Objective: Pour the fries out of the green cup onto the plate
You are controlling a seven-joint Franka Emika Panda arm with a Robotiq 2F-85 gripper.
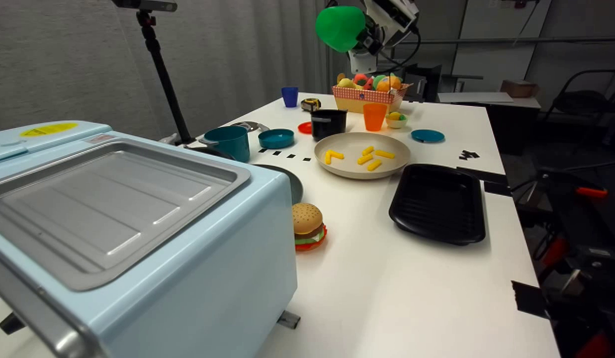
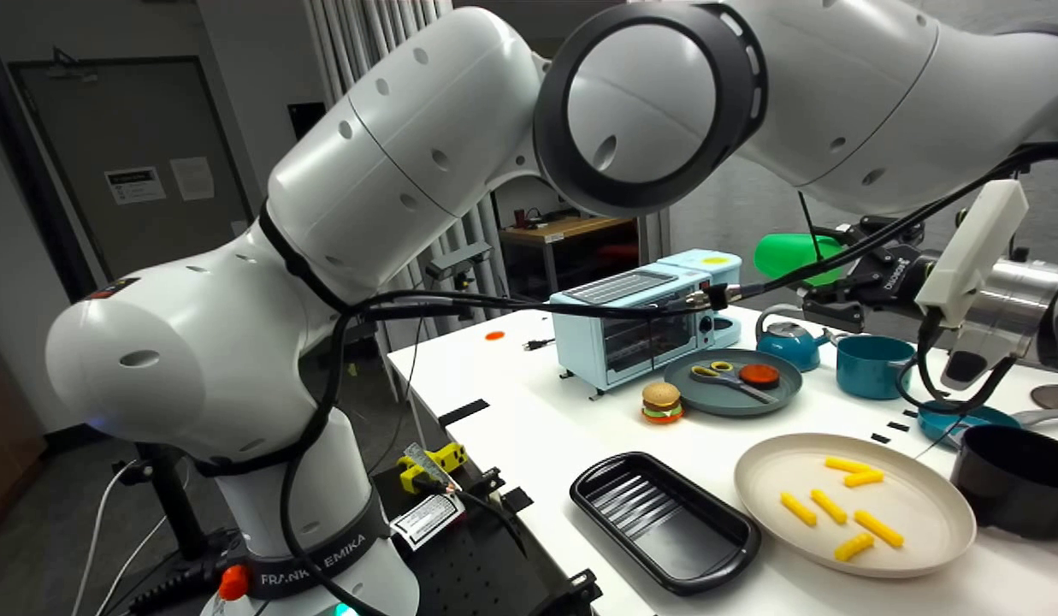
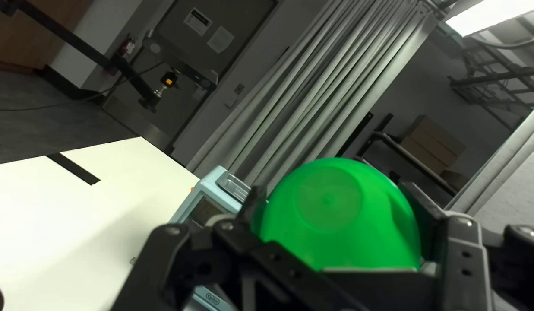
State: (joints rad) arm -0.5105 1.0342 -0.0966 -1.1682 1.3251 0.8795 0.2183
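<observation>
The green cup (image 1: 340, 28) is tilted onto its side high above the table. It also shows in an exterior view (image 2: 794, 257) and the wrist view (image 3: 336, 224). My gripper (image 3: 338, 198) has its fingers on both sides of the cup, shut on it; it also shows in an exterior view (image 2: 836, 269). The cup's base faces the wrist camera; its inside is hidden. Several yellow fries (image 1: 365, 159) lie scattered on the cream plate (image 1: 354, 171). The fries (image 2: 828, 506) and the plate (image 2: 922, 479) also show in an exterior view. The gripper is well above the plate.
A black tray (image 2: 665, 513) lies beside the plate. A black pot (image 1: 328, 124), orange cup (image 1: 374, 117) and teal pot (image 1: 232, 141) stand around it. A toy burger (image 2: 662, 402) sits near the light blue toaster oven (image 2: 631, 329). A fruit basket (image 1: 367, 102) stands at the far end.
</observation>
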